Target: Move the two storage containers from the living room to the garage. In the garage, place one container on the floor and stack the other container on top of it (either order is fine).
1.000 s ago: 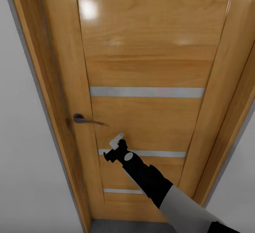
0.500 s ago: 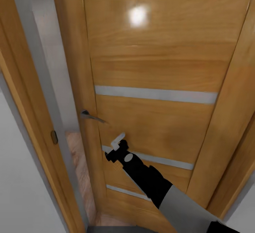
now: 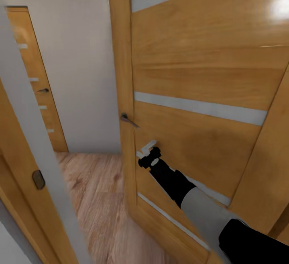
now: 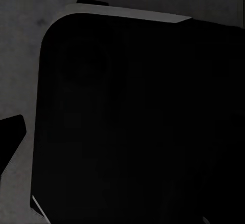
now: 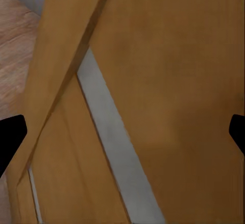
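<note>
- Tan wood door (image 3: 208,75) with pale glass slats (image 3: 200,108) stood swung partly open, taking up most of the head view's right side.
- Dark lever handle (image 3: 127,119) sat on the door's left edge, just above the right gripper (image 3: 147,150).
- Light wood-plank floor (image 3: 96,191) showed through the gap, running to a pale grey wall (image 3: 80,63).
- Second tan door (image 3: 36,87) with slats stood closed at the far left, well apart from the open one.
- Door frame (image 3: 24,163) with a dark latch plate (image 3: 38,179) crossed the left foreground.
- Right arm (image 3: 192,199) reached forward and up from lower right, black forearm, grey upper section, gripper close against the door panel beside a slat.
- Right wrist view: black fingers (image 5: 10,137) sat wide apart at both edges, nothing between them, door panel and slat right ahead.
- Left wrist view: dark rounded black body (image 4: 138,121) over dark grey ground; left fingers' state could not be told.
- No red-orange storage containers visible here.
</note>
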`<state>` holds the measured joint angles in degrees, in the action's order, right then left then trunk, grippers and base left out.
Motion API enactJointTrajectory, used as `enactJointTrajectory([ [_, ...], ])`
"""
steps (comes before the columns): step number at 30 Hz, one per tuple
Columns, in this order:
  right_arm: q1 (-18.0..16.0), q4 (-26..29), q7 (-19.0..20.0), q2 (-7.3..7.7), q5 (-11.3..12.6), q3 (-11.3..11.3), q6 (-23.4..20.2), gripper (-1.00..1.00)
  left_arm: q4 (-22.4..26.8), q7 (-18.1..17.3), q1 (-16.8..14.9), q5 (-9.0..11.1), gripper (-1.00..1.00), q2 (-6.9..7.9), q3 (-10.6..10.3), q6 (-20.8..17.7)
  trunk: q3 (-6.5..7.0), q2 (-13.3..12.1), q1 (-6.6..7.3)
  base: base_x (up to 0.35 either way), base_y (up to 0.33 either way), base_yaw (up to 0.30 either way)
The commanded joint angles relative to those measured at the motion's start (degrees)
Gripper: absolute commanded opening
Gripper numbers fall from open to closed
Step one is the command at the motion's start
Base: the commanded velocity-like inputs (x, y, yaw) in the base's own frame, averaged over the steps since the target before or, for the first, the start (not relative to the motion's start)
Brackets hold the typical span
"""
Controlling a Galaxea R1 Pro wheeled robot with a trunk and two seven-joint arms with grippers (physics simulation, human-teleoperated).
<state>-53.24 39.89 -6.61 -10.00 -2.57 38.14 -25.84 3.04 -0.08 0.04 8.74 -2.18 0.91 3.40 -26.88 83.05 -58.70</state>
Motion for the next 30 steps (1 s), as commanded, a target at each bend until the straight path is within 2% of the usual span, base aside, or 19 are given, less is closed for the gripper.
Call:
enactJointTrajectory([
  [1,-0.69,-0.59,-0.81,0.00,-0.62,0.08,-0.25,1.00,0.04,-0.01,0.02,0.40,1.00,-0.01,0.06,0.11,-0.05,0.03,-0.03,0.321,0.000,0.000],
  [10,-5.92,-7.90,-1.67,0.00,0.03,-0.20,0.08,1.00,0.04,-0.01,0.02,0.36,1.00,-0.02,0.05,0.11,-0.05,0.03,-0.03,0.318,0.000,0.000],
  [11,-6.15,-8.36,-1.69,0.00,0.05,-0.98,0.08,1.00,0.04,-0.01,-0.01,0.27,1.00,-0.02,0.09,0.17,-0.05,0.03,-0.03,0.106,0.000,0.000],
  [17,-6.26,-7.87,-1.74,0.00,-0.20,-4.82,-0.03,1.00,0.04,-0.01,0.00,0.23,1.00,-0.02,0.13,0.20,-0.05,0.03,-0.03,0.037,0.000,0.000],
  [30,-6.26,-7.79,-1.61,0.00,-0.29,-5.23,-0.69,1.00,0.04,-0.01,0.03,0.22,1.00,0.01,0.14,0.20,-0.05,0.03,-0.03,0.001,0.000,0.000],
])
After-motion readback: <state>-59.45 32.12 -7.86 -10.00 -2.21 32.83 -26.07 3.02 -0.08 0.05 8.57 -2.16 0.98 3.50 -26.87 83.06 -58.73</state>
